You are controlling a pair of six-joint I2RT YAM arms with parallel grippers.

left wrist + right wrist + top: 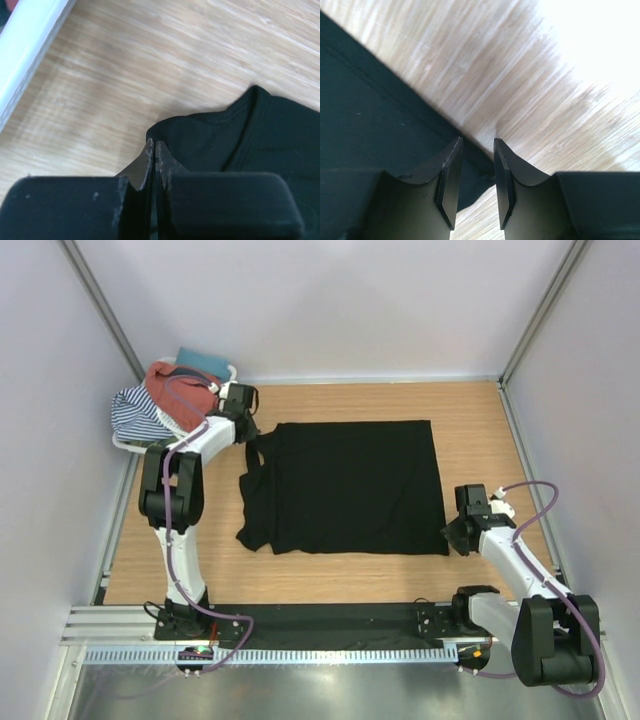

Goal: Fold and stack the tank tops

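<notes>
The black tank top point(345, 485) lies spread flat on the wooden table, straps to the left. My left gripper point(248, 428) is at its far-left shoulder strap, jaws pressed together on the strap's edge point(154, 145); the black cloth point(240, 135) spreads out beyond the fingertips. My right gripper point(450, 535) is open at the top's near-right hem corner, which lies between the fingers point(477, 145), with more of the black cloth point(365, 110) to the left. The rust-red tank top point(175, 390) sits bunched in the basket at the back left.
The white plastic basket point(121, 442) stands in the back-left corner and also holds a striped cloth point(140, 415) and a teal cloth point(200, 358). Its white edge point(30, 45) shows in the left wrist view. White walls enclose the table on three sides.
</notes>
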